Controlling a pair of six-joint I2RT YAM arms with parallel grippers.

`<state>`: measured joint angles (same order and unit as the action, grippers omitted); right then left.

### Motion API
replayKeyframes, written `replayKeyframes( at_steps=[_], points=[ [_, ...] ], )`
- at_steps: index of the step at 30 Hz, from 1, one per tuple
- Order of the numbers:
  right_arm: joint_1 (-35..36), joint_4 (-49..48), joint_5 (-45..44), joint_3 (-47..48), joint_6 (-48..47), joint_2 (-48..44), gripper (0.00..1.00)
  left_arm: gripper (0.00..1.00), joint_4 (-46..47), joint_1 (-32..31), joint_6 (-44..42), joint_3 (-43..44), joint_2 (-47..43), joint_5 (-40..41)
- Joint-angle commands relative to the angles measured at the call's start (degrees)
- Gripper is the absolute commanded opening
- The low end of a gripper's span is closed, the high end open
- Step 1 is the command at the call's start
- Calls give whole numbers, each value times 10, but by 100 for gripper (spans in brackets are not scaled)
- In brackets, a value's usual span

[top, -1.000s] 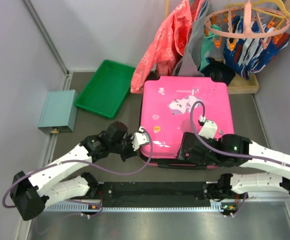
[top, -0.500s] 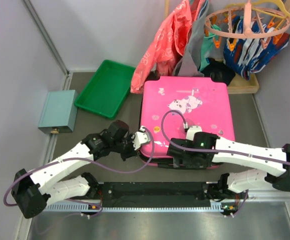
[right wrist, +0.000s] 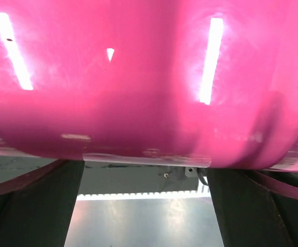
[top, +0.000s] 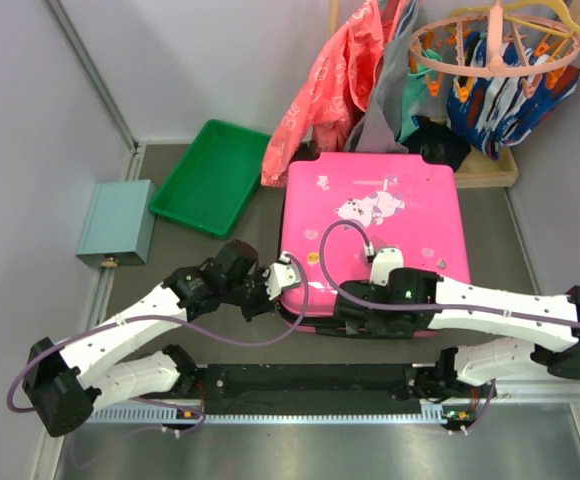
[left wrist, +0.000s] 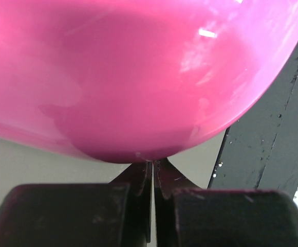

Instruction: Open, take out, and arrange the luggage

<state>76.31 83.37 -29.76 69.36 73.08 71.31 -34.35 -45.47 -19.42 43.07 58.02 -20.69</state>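
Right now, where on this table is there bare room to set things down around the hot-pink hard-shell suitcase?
Bare grey tabletop lies between the pale-teal box, the green plastic tray and the left arm. A narrower strip runs between the hot-pink suitcase and the right wall. Hanging clothes crowd behind the suitcase; the right arm lies across its near edge.

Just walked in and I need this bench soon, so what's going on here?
Two robot arms are working at the pink luggage, which lies flat and closed on the table. The left gripper is shut, its tips right at the near-left corner of the shell. The right gripper is open, fingers spread wide at the near edge and gripping nothing. The luggage is not yet opened, and the green tray sits off to the left.
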Motion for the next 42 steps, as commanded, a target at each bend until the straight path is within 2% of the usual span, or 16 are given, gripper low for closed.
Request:
replayKeyframes(
  at_steps=[1, 5, 7, 12, 14, 16, 21, 24, 27, 29, 30, 32, 33, 34, 38, 42],
  points=[
    [-6, -48, -247, -42, 40, -47, 99, 0, 154, 3, -6, 26, 4, 8],
    [1, -88, -272, -88, 101, -71, 99, 0, 153, 3, -7, 28, 2, 6],
    [4, -76, -294, -78, 130, -66, 99, 0, 154, 3, -9, 28, 1, 6],
    [23, -53, -313, -17, 148, 13, 99, 0, 150, 3, -11, 33, 0, 5],
    [65, -4, -326, 5, 194, 39, 99, 0, 149, 3, -9, 34, -3, 4],
    [93, 92, -347, 36, 286, 78, 99, 0, 149, 2, -9, 34, -4, 1],
    [92, 90, -357, 1, 335, 47, 99, 0, 153, 3, -7, 35, -5, -4],
    [76, 89, -369, -13, 337, 35, 96, 0, 151, 3, -10, 33, -7, -1],
    [61, 90, -384, -12, 320, 31, 87, 0, 150, 3, -11, 36, -8, 5],
    [52, 90, -393, -4, 297, 40, 75, 0, 151, 3, -11, 38, -8, 13],
    [48, 91, -394, 2, 278, 42, 54, 0, 152, 3, -11, 39, -8, 22],
    [37, 92, -390, -12, 274, 33, 34, 0, 164, 3, -25, 38, -6, 79],
    [34, 91, -388, -20, 276, 27, 19, 0, 168, 3, -35, 37, -5, 103],
    [31, 91, -384, -29, 277, 19, 15, 0, 173, 3, -47, 32, -6, 135],
    [25, 91, -370, -74, 276, -34, 0, 0, 187, 8, -93, 26, -12, 178],
    [15, 91, -365, -106, 267, -77, 0, 0, 185, 20, -105, 37, -18, 177]
  ],
)
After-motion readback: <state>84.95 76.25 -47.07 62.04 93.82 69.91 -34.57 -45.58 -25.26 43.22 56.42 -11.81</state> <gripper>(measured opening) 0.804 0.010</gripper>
